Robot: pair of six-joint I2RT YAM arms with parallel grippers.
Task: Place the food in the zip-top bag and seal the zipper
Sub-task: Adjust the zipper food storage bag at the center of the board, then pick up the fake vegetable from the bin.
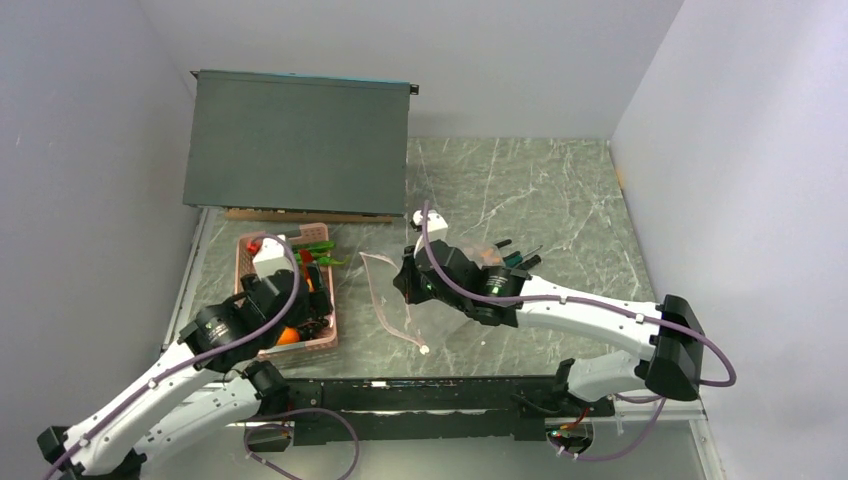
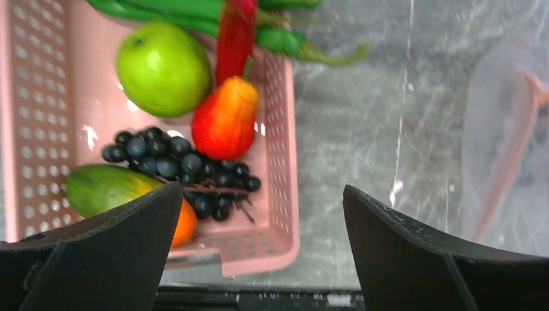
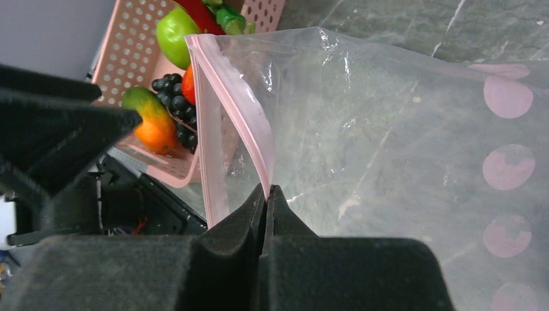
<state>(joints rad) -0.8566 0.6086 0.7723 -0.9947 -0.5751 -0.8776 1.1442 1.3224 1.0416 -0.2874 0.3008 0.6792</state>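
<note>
Zip-top bag [image 3: 388, 129] is held by the right tool [image 3: 267, 194]. Its two fingers are pressed together on the bag's mouth edge, just where the pale pink zipper [image 3: 236, 110] runs down into them. From that pinch the clear, crinkled film spreads away ahead of the tool, with a column of pale pink round marks along its far side (the grey veined desk [image 3: 388, 26] shows through the plastic). The mouth stands partly open, its pink lips parting just beyond the fingertips.

The left tool [image 2: 262, 189] has its fingers spread wide apart and hovers over the near corner of a pink slotted basket [image 2: 285, 194]. All the food in view lies in that basket, beneath and ahead of this tool.
- Nearest is a dark grape bunch [image 2: 181, 165], touching a green-orange mango [image 2: 103, 188] that is partly hidden behind one finger.
- Just beyond the grapes is a red-orange fruit [image 2: 224, 120], with a green apple [image 2: 162, 68] beside it.
- Farthest off, a red chili [image 2: 234, 32] lies across long green pods [image 2: 194, 13], whose tips poke past the rim.

The bag's mouth hangs off to the side of this tool's other finger, apart from the basket.
</note>
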